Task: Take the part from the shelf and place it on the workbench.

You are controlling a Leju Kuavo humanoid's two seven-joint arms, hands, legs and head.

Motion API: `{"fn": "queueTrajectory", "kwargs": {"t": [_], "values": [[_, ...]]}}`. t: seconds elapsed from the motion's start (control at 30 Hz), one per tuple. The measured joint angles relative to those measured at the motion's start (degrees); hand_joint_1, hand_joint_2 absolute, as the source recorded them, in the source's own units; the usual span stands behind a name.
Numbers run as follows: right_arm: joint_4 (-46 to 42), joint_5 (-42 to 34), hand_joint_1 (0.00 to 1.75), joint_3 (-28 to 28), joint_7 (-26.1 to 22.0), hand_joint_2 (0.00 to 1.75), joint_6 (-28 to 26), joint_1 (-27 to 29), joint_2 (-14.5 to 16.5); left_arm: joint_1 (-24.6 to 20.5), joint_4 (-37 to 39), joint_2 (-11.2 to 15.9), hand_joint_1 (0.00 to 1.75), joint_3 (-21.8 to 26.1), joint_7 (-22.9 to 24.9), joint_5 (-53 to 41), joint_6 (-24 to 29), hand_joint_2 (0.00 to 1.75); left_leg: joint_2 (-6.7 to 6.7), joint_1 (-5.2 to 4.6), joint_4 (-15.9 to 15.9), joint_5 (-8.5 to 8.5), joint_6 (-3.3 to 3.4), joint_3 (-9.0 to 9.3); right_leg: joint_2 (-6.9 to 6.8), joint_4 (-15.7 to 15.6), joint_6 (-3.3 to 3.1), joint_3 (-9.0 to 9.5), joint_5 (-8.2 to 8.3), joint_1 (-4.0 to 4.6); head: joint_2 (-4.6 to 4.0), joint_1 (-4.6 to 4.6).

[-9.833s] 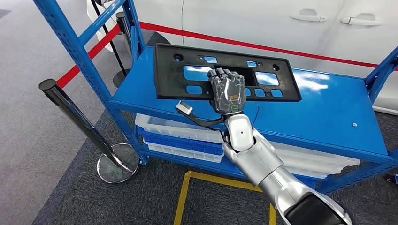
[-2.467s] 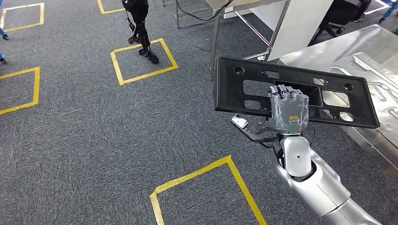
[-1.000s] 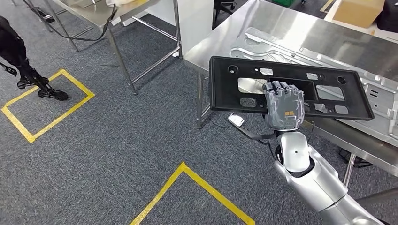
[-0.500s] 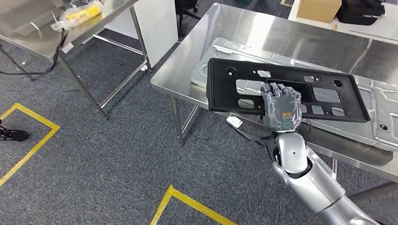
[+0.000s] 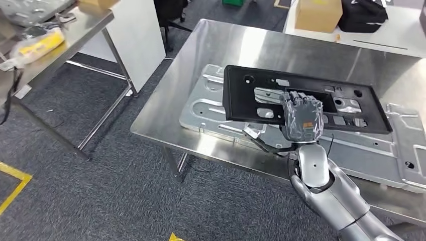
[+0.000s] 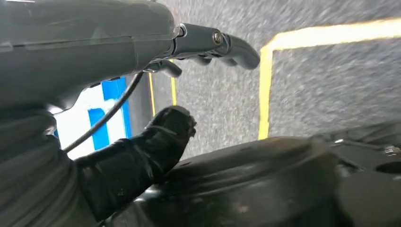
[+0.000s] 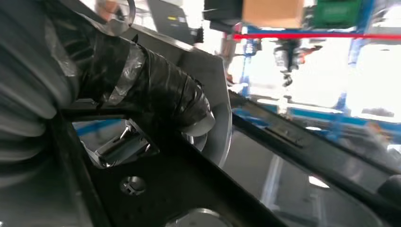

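Observation:
The part [image 5: 251, 95] is a long black plastic panel with several cut-outs. My right hand [image 5: 302, 116] grips it through the large middle opening and holds it flat, just above the steel workbench [image 5: 226, 45]. Under it a stamped silver metal sheet [image 5: 206, 108] lies on the workbench. In the right wrist view the thumb [image 7: 161, 94] presses on the black part [image 7: 189, 189] from close up. My left hand [image 6: 156, 94] hangs over grey carpet, fingers apart, holding nothing.
A cardboard box [image 5: 318, 13] and a black bag [image 5: 364, 15] sit on a table behind the workbench. A second steel table [image 5: 60, 37] with a yellow packet [image 5: 37, 42] stands at the left, beside a white cabinet [image 5: 133, 30]. Yellow tape [image 5: 12, 186] marks the carpet.
The camera has turned and come closer, so the workbench now lies under the part. My right hand holds the part the same way throughout.

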Motion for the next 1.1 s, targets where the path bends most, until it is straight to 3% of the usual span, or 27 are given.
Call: {"fn": "queueTrajectory", "kwargs": {"t": [0.03,0.07,0.13,0.17,0.2,0.23,0.27,0.33,0.37,0.4,0.47,0.6,0.77,0.9,1.0,1.1], "values": [[0.05,-0.04,1.75,-0.07,-0.21,1.75,0.41,-0.1,0.0,-0.17,0.0,0.01,0.0,0.0,-0.31,0.08,0.1,1.75,-0.85,0.21,4.41,0.82,-0.48,-2.68,0.5,-0.51,-0.23,1.13,-0.65,-0.22,-0.01,-0.07],[0.22,-0.07,1.75,-0.09,-0.77,1.75,0.94,0.05,0.0,-0.26,0.0,0.04,0.0,0.0,-0.62,0.18,0.19,1.75,-1.68,0.44,8.61,0.51,-0.94,-5.83,0.98,-1.02,-0.33,2.49,-1.42,-0.37,-0.01,-0.1],[0.76,-0.06,1.75,-0.23,-2.09,1.75,2.08,0.7,0.11,-0.34,0.0,0.13,0.0,0.0,-1.03,0.32,0.31,1.75,-2.21,0.72,12.92,-3.76,-1.56,-10.71,1.72,-1.75,-0.27,5.2,-3.07,-0.65,-0.01,-0.13],[1.09,-0.02,1.75,-0.41,-2.51,1.75,2.6,0.99,0.26,-0.37,0.0,0.18,0.0,0.0,-1.15,0.34,0.31,1.75,-2.22,0.74,12.92,-6.21,-1.56,-12.5,2.17,-1.89,-0.18,6.46,-3.94,-0.79,-0.01,-0.14],[1.44,0.0,1.75,-0.68,-2.77,1.75,3.03,1.17,0.44,-0.4,0.0,0.22,0.0,0.0,-1.24,0.36,0.31,1.75,-2.22,0.7,11.72,-7.33,-1.39,-13.86,2.6,-1.95,-0.05,7.58,-4.78,-0.92,-0.01,-0.14],[1.82,0.01,1.75,-1.03,-2.93,1.75,3.37,1.25,0.64,-0.42,0.0,0.27,0.0,0.0,-1.28,0.36,0.29,1.75,-2.24,0.62,9.44,-6.39,-1.06,-14.85,2.97,-1.96,0.11,8.6,-5.61,-1.01,-0.01,-0.15],[2.3,0.02,1.75,-1.43,-3.02,1.75,3.73,1.28,0.85,-0.39,0.0,0.33,0.0,0.0,-1.31,0.36,0.25,1.75,-2.29,0.47,6.18,-3.1,-0.6,-15.49,3.27,-1.97,0.31,9.49,-6.41,-1.05,-0.01,-0.15],[3.68,-0.03,1.75,-2.14,-3.18,1.75,4.77,1.4,1.23,-0.2,0.0,0.46,0.0,0.0,-1.46,0.36,0.12,1.75,-2.68,0.06,0.49,6.06,0.51,-16.14,3.71,-1.96,0.83,10.7,-7.72,-1.1,-0.01,-0.1],[4.5,-0.15,1.75,-2.5,-3.24,1.75,5.44,1.49,1.39,-0.12,0.0,0.48,0.0,0.0,-1.53,0.34,0.04,1.75,-2.88,-0.12,-1.0,9.16,0.97,-16.17,3.86,-2.01,1.15,10.91,-8.13,-1.14,-0.01,-0.1],[5.27,-0.3,1.75,-2.89,-3.34,1.75,6.01,1.61,1.52,-0.07,0.0,0.48,0.0,0.01,-1.58,0.33,-0.05,1.75,-3.05,-0.24,-1.41,10.61,1.19,-16.2,3.96,-2.02,1.48,10.99,-8.47,-1.14,-0.01,-0.09],[6.43,-0.55,1.75,-3.71,-3.53,1.75,6.61,1.71,1.79,-0.07,0.0,0.37,0.0,0.02,-1.59,0.31,-0.16,1.75,-3.1,-0.41,-1.35,10.74,1.21,-16.11,3.92,-2.08,1.87,10.81,-8.7,-1.15,0.0,-0.12],[8.32,-0.6,1.75,-4.67,-3.79,1.75,6.73,1.98,2.03,-0.01,0.0,0.13,0.0,0.02,-1.59,0.3,-0.21,1.75,-3.32,-0.18,-1.08,10.71,1.1,-16.37,3.58,-2.27,2.05,10.98,-8.53,-0.94,-0.01,-0.11],[10.4,-1.12,1.75,-5.01,-3.91,1.75,7.57,3.19,2.3,0.25,0.0,0.1,0.0,0.02,-1.61,0.29,-0.18,1.75,-3.83,0.32,-1.5,8.95,1.34,-14.6,3.38,-2.46,2.21,12.69,-8.77,-0.45,-0.01,-0.09],[12.33,-2.99,1.75,-5.92,-4.47,1.75,8.73,2.39,3.12,-0.07,0.0,0.1,0.0,0.04,-1.61,0.09,-0.17,1.75,-3.75,0.05,-1.09,8.9,1.49,-14.86,3.19,-3.39,2.64,13.13,-9.8,-0.67,-0.01,-0.1],[15.35,-6.19,1.75,-6.29,-5.85,1.75,9.87,1.67,4.16,-0.19,0.0,0.1,0.0,0.04,-1.67,-0.04,-0.39,1.75,-3.73,0.03,-1.03,9.04,1.68,-14.67,3.17,-3.28,2.84,13.25,-9.7,-0.69,-0.01,-0.1],[19.46,-8.87,0.44,-6.39,-7.04,0.44,10.62,0.85,5.63,-0.25,0.0,0.1,0.0,0.04,-1.9,0.04,-0.82,1.75,-3.76,0.04,-1.01,9.18,1.8,-14.52,3.08,-3.18,2.91,13.37,-9.62,-0.68,-0.01,-0.09]]}}
